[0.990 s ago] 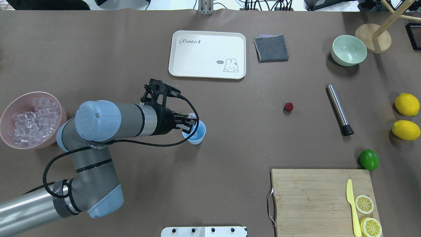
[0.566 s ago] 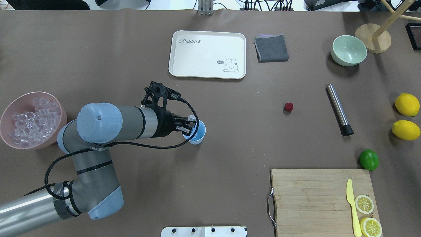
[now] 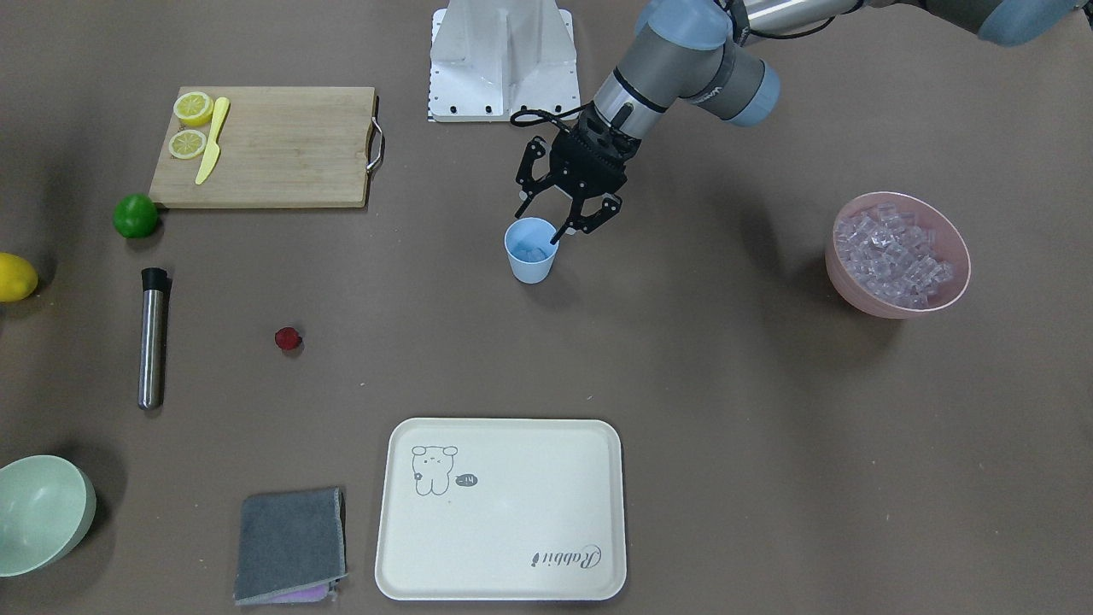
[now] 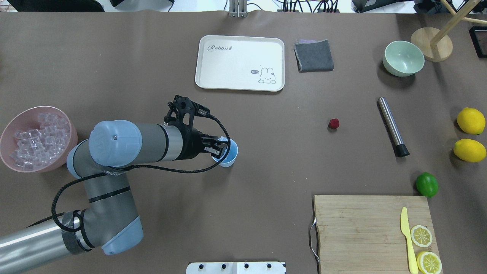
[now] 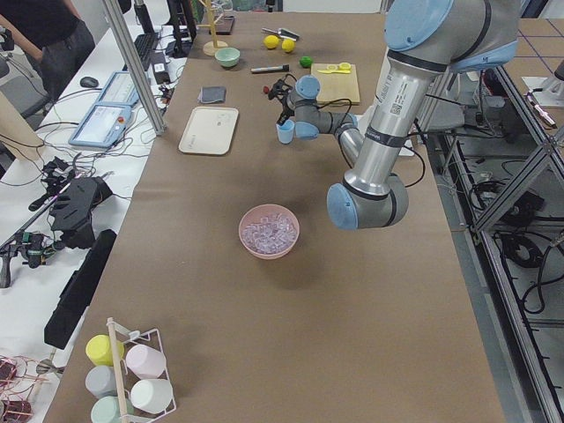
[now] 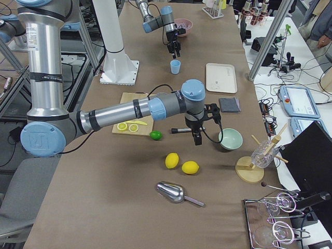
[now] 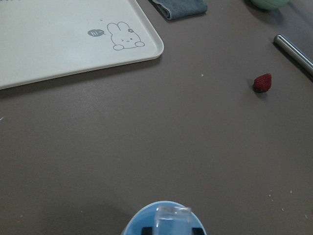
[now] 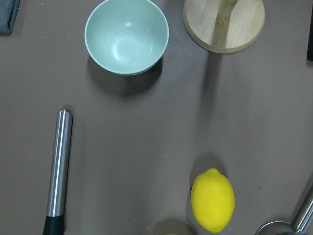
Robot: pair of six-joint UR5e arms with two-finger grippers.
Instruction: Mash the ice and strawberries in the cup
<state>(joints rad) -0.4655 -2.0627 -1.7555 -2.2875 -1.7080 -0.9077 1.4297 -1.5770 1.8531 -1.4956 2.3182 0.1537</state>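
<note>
Hanging over the cup (image 3: 529, 265) near the middle of the tabletop, the left gripper (image 3: 557, 236) has its fingers about one cube's width apart. A single clear cube (image 7: 172, 218) of ice is being released from between them at the cup's rim on the arm's side. The left wrist view settles this: it shows the cube between the two black pads (image 7: 146, 231), just above the blue rim, where the overhead view half hides it behind the wrist.

Only the front-facing view looks into the cup. Something pale and glassy shows in its mouth, but I cannot tell whether it lies inside or is the cube being released.

More ice (image 4: 34, 142) fills the pink bowl (image 4: 61, 161) well in from the table's edges, on the robot's left. The strawberry (image 4: 333, 123) lies alone on the brown surface, well apart from the cup. It is toward the robot's right end, about midway between the near and far edges. A steel muddler (image 4: 390, 123) lies beyond it.

The right gripper (image 6: 197, 137) shows clearly only in the exterior right view, above the table near the muddler and the pale green bowl (image 6: 230, 139). I cannot tell how its jaws stand. Its wrist camera looks down on that bowl, the muddler and one lemon (image 8: 212, 199).
</note>
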